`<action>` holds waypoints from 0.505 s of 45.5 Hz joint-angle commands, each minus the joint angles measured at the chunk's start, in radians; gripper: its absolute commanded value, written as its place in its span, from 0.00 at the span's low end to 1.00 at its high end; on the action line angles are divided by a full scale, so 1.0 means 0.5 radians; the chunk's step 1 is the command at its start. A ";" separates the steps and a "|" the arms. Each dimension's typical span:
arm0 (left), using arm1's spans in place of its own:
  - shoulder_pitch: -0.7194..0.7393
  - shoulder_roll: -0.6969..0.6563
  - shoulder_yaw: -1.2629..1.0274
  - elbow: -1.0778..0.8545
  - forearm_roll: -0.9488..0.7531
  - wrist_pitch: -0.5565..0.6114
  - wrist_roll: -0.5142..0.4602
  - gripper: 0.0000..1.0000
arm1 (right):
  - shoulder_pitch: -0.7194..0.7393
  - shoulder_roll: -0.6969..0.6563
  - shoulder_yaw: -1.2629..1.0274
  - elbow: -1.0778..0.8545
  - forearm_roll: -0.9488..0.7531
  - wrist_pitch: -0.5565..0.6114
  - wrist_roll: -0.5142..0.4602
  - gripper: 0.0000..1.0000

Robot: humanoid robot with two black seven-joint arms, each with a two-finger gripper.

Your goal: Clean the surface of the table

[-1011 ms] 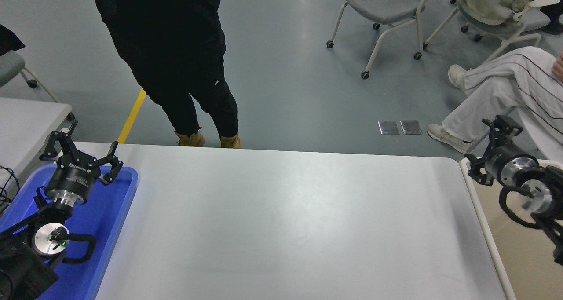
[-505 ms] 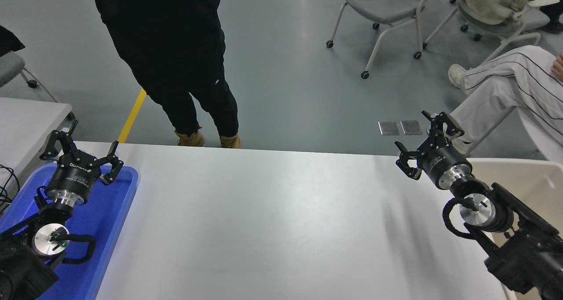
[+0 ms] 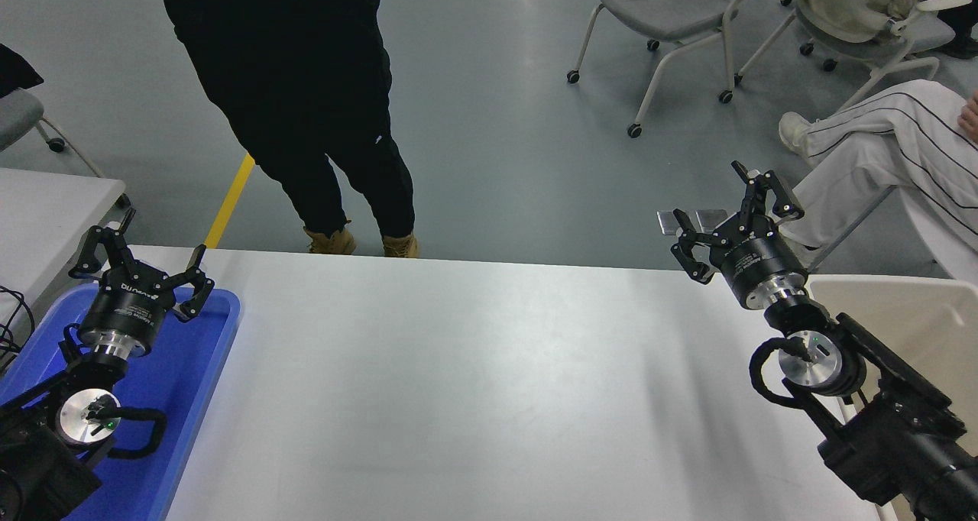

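The table surface [image 3: 489,383] is a wide glossy white top that fills the lower half of the view, and nothing lies on it. My right gripper [image 3: 726,215] hangs open and empty over the table's far right edge, fingers spread and pointing away from me. My left gripper [image 3: 141,257] is parked at the lower left above a blue tray, open with nothing between its fingers.
A blue tray [image 3: 202,368] lies on the table's left end. A cream bin [image 3: 917,315] stands off the right end. A person in black [image 3: 306,108] stands at the far edge. A seated person's legs [image 3: 879,162] and chairs [image 3: 665,17] are at the far right.
My right arm has swung in from the right edge to over the table's far right part, then moved a little left and farther away. The left arm has not moved.
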 commanded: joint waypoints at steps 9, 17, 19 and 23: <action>0.000 0.000 0.001 0.000 0.000 0.000 0.000 1.00 | 0.130 -0.096 -0.167 -0.313 -0.028 0.355 0.013 0.99; 0.000 0.000 0.001 0.000 0.000 0.000 0.000 1.00 | -0.005 -0.102 -0.179 -0.313 -0.028 0.478 0.013 0.99; 0.000 0.000 0.001 0.000 0.000 0.000 0.000 1.00 | -0.017 -0.099 -0.179 -0.316 -0.028 0.484 0.013 0.99; 0.000 0.000 -0.002 0.000 0.000 0.000 0.000 1.00 | -0.020 -0.096 -0.182 -0.340 -0.031 0.500 0.013 0.99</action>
